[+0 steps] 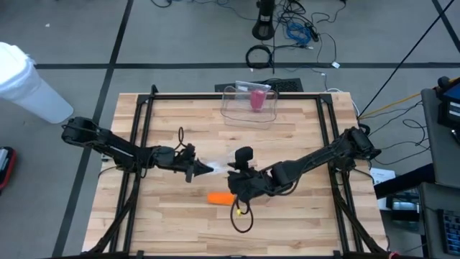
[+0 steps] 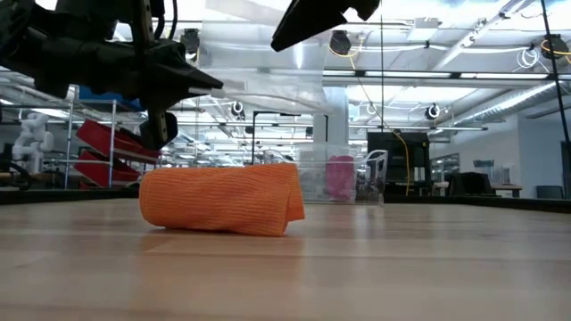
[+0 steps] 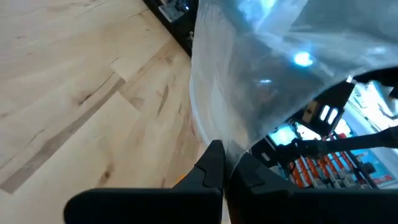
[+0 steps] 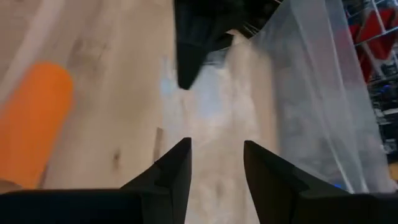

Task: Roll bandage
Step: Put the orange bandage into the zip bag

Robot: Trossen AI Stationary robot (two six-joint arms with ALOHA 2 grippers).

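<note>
Two arms, high view: my left gripper (image 1: 195, 171) and my right gripper (image 1: 241, 181) meet near the middle of the wooden table (image 1: 180, 226), with a clear plastic bag (image 1: 215, 166) stretched between them. I judge they face each other so one can hold the bag while the other works at its mouth.
Bandage, high view: the orange bandage roll (image 1: 220, 198) lies on the table just in front of my right gripper, free of both grippers and outside the bag.
Back of table, high view: a clear container (image 1: 249, 105) with a pink thing (image 1: 256, 99) inside stands well apart from the work.
Low view: the roll (image 2: 223, 200) rests flat on the wood, its loose end tucked at one side, so the rolling looks done to me; the arms hang above it and do not touch it.
Left wrist view: my own fingers (image 3: 210, 167) are pressed together on an edge of the bag (image 3: 249, 87), which billows beyond them, lifted off the table, I think, to keep it open.
Right wrist view: my own fingers (image 4: 176, 168) stand apart with nothing between them; the roll (image 4: 34, 121) lies off to one side and the bag (image 4: 311, 93) hangs to the other, beside the left gripper (image 4: 193, 46).
Next, as I judge: my right gripper would have to turn to the roll before anything goes into the bag.
</note>
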